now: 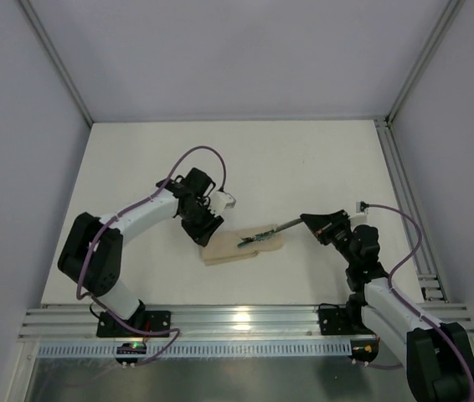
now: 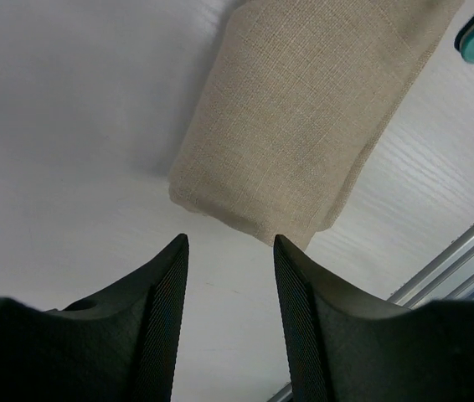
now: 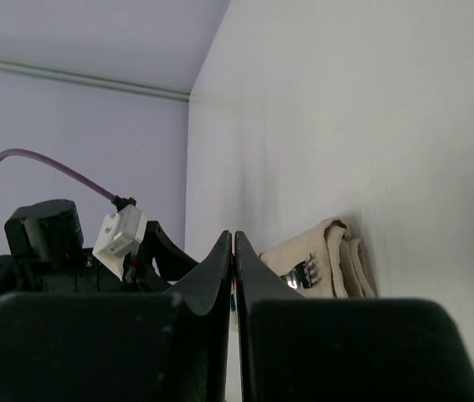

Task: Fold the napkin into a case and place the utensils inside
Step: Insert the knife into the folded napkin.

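The white bench (image 1: 304,167) carries the case (image 1: 235,249), which lies toward its near edge, between the two arms. It is the beige cloth already folded into a narrow layered packet. One utensil (image 1: 258,238) is held in the air with its teal handle over the case's right half, and its thin metal end sticks out past the case's right edge.

The left fingers (image 2: 166,285) stand apart with nothing between them, just off the case's left end. The right fingers (image 3: 212,276) are pressed together right at the tip of that metal end, on the far side from the case. They pinch it and hold it up.

The case looks light, soft and limp. It would likely slide or unfold if the utensil drags on it, so it wants pinning at the left end, across all layers. The utensil is stiff, slim and probably slick, so it is best taken at the bare metal, clear of the cloth.
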Action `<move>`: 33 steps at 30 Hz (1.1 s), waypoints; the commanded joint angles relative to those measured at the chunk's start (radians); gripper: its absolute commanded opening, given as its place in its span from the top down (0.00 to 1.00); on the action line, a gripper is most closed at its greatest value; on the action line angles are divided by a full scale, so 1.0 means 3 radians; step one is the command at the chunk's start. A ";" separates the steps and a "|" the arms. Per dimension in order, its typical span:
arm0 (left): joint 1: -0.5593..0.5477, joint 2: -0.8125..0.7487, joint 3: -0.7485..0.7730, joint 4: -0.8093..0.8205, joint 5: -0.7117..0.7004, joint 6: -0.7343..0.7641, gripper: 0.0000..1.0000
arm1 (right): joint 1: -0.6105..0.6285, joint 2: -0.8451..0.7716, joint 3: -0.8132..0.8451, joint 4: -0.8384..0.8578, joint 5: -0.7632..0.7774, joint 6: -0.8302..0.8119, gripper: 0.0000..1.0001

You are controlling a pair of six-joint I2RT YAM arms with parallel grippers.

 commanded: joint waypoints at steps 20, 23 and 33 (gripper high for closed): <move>0.0001 0.0259 -0.0170 0.0325 0.0206 -0.0018 0.67 | -0.0035 0.1357 0.0133 0.1382 0.0462 -0.0012 0.96; 0.0001 0.0259 -0.0176 0.0335 0.0201 -0.0018 0.69 | -0.0030 0.1327 0.0210 0.1336 0.0528 -0.0068 0.96; 0.0001 0.0269 -0.0186 0.0330 0.0236 -0.0013 0.72 | -0.0035 0.1290 0.0205 0.1198 0.0763 -0.0175 0.96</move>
